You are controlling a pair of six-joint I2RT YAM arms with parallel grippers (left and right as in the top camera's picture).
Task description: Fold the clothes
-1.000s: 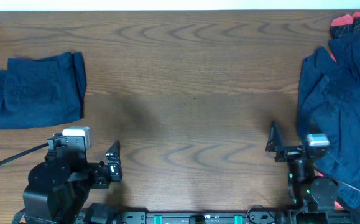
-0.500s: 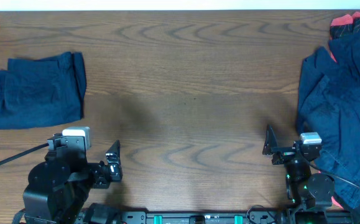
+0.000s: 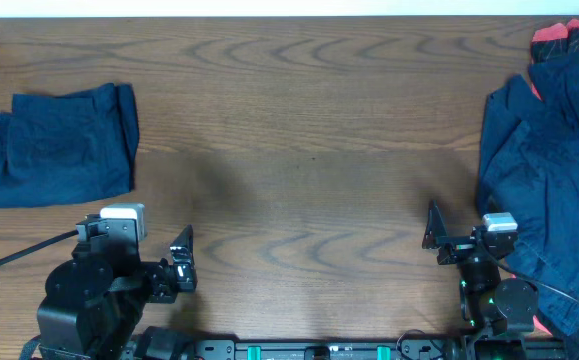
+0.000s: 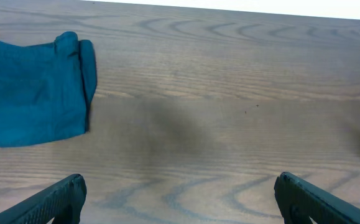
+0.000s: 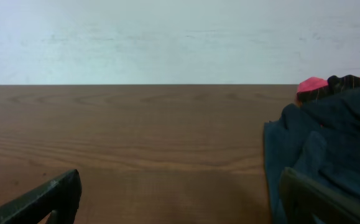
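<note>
One of the clothes, a dark navy piece (image 3: 64,145), lies folded at the table's far left, and it also shows at the left of the left wrist view (image 4: 33,93). A loose heap of navy clothes (image 3: 549,170) covers the right edge of the table and shows at the right of the right wrist view (image 5: 329,143). My left gripper (image 3: 182,262) (image 4: 180,183) is open over bare wood near the front edge, below the folded piece. Just left of the heap, my right gripper (image 3: 447,240) (image 5: 180,180) is open with nothing between its fingers.
A red and black garment (image 3: 561,38) (image 5: 316,85) peeks out behind the heap at the back right corner. A black cable (image 3: 19,255) runs off to the left from the left arm. A pale wall stands beyond the table's far edge.
The right gripper has drawn back slightly toward the front edge and a little left, then held still. The left arm and the clothes have not moved.
</note>
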